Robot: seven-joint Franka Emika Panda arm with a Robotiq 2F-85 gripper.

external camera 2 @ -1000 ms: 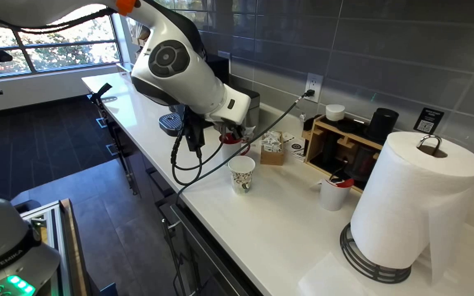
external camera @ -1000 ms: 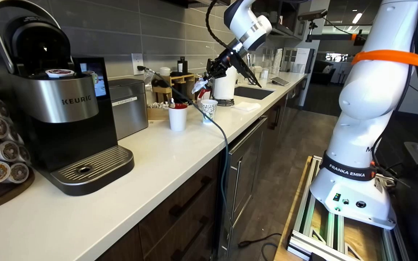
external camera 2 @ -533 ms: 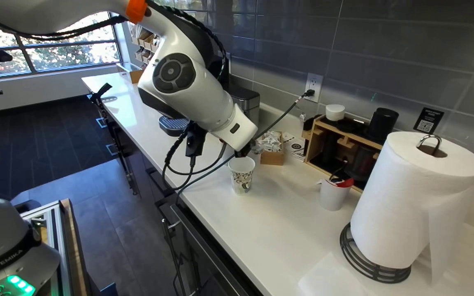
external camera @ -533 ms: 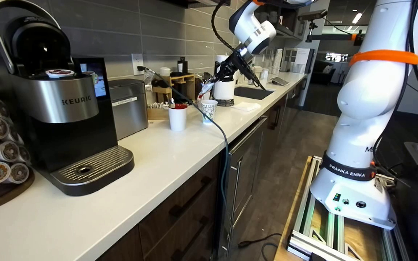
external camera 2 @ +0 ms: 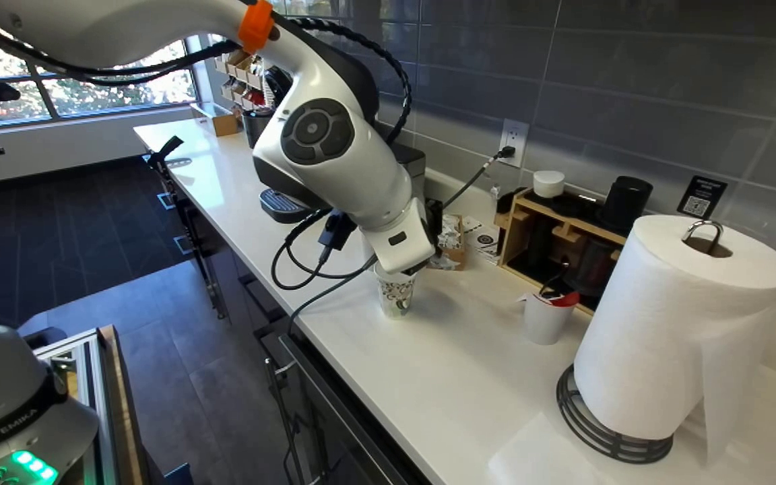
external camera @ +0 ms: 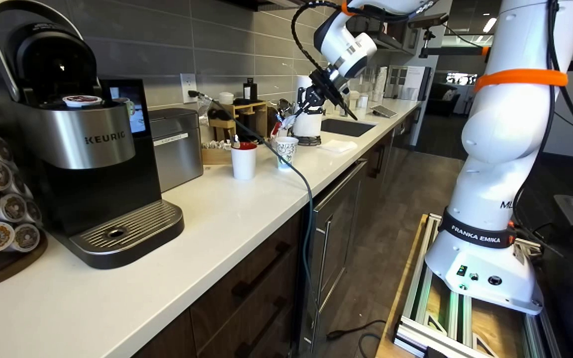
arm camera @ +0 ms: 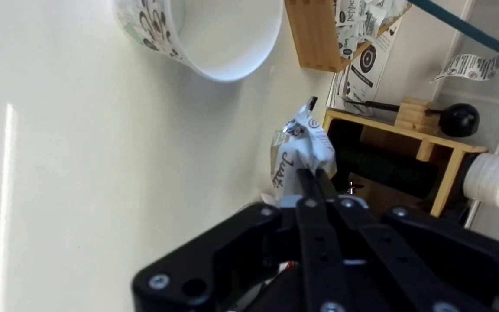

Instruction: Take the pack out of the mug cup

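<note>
The plain white mug cup (external camera: pixel 243 163), red inside, stands on the counter by the steel box in an exterior view. The arm hides most of it in the opposite exterior view. A similar white cup (external camera 2: pixel 545 322) with red inside and a dark thing in it stands near the paper-towel roll. My gripper (arm camera: pixel 311 172) is shut on a white crinkled pack (arm camera: pixel 290 162) with dark lettering. The pack hangs in the air, apart from the mug cup, between the patterned paper cup (arm camera: pixel 228 34) and the wooden rack (arm camera: pixel 448 173). The pack also shows at the fingertips in an exterior view (external camera: pixel 288 122).
The paper-towel roll (external camera 2: pixel 704 337) stands on a black wire base. A wooden box (arm camera: pixel 316 34) of small packets sits by the wall. A cable (external camera: pixel 301 181) crosses the counter. The coffee machine (external camera: pixel 87 134) and steel box (external camera: pixel 177 149) stand along the wall.
My gripper has moved with the pack away from the mug cup, toward the paper-towel roll side. It now covers part of the paper cup and the packet box in an exterior view.
</note>
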